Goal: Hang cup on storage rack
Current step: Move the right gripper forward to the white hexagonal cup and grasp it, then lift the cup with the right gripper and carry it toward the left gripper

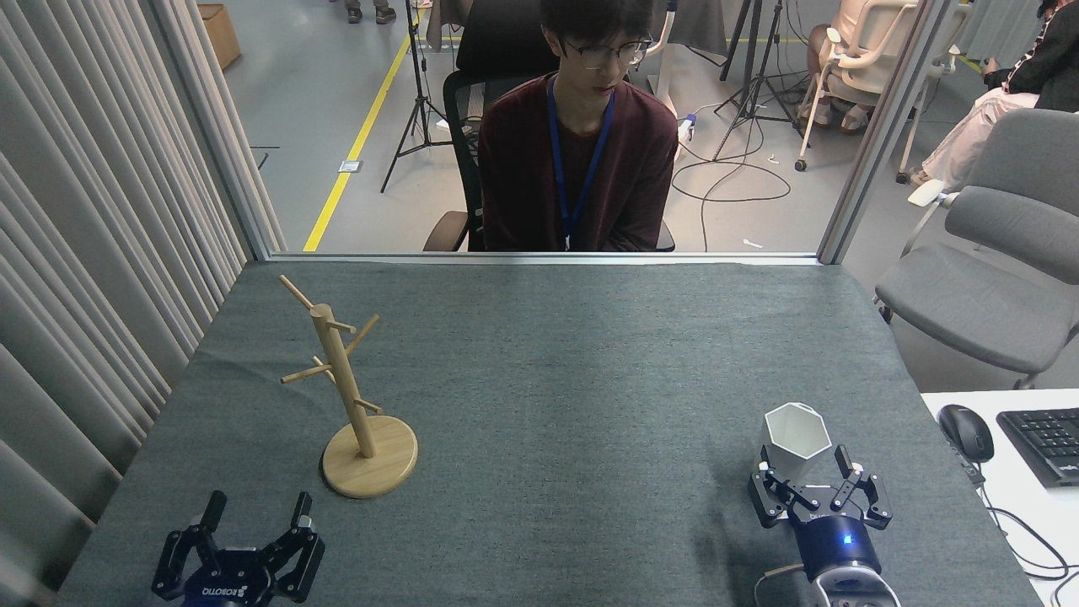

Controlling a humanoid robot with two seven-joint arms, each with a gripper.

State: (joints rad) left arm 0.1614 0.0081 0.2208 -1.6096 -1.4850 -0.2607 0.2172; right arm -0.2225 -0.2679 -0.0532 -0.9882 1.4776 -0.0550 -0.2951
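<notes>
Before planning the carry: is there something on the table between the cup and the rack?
Nothing visible. The cup stands at the right, with the open right gripper around its near side; the rack stands at the left. Only bare table lies between them. The left gripper is nearer, off that line.

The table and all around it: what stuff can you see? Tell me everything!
Cup: one, white, right near part of the table, upright.
Rack: one, light wood, left part of the table.
Table: one, grey cloth top.
Person: one, dark red top, seated behind the table.
Chair: one, grey, right.
Mouse: one, black, on white desk, right.
Keyboard: one, black, right edge.
Curtain: pale, left.
Left gripper: black, open, bottom left.
Right gripper: black, open, at the cup's near side.
</notes>
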